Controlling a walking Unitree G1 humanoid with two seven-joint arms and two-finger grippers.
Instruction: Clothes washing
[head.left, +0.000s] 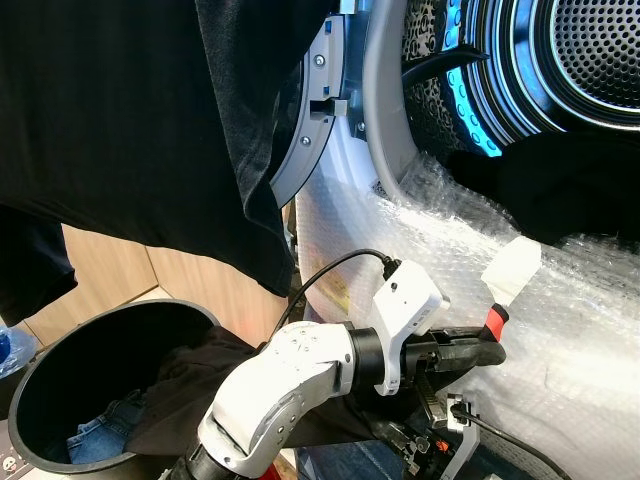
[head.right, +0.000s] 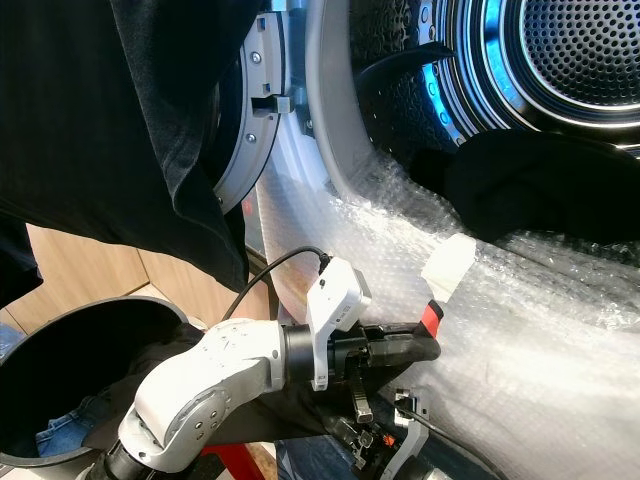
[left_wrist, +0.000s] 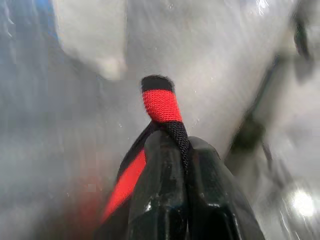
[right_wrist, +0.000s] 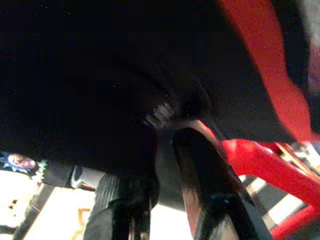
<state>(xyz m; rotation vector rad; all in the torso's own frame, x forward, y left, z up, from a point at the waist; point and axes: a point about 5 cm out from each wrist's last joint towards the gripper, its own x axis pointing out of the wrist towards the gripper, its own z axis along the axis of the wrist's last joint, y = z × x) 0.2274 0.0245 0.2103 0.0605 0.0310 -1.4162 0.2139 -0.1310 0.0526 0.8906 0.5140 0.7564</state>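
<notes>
Black plastic formed the laundry basket (head.left: 60, 370) at the near left, with blue jeans (head.left: 100, 435) lying in its bottom and a dark garment (head.left: 190, 385) spilling over its right rim. Above it a black shirt (head.left: 140, 120) hung across the upper left, draped over the open washer door (head.left: 320, 110). At the centre the left gripper (head.left: 487, 345) reached rightward, its fingers (left_wrist: 170, 200) pressed together on a red-and-black strap (left_wrist: 160, 102) just beside the bubble wrap (head.left: 560, 330) covering the washer's front. Lower down, the right gripper (right_wrist: 170, 165) was tucked under dark cloth; whether its fingers were parted or closed could not be told. At the far right the lit drum (head.left: 590, 60) stood open, another black garment (head.left: 560, 190) lying over its lower lip.

Judging by this, the step in hand was carrying a garment up to the drum. To do it well, the left gripper should keep its pinch firm, lift the strap above the wrapped lip, and push well inside before letting go, so that no cloth trails over the edge.
</notes>
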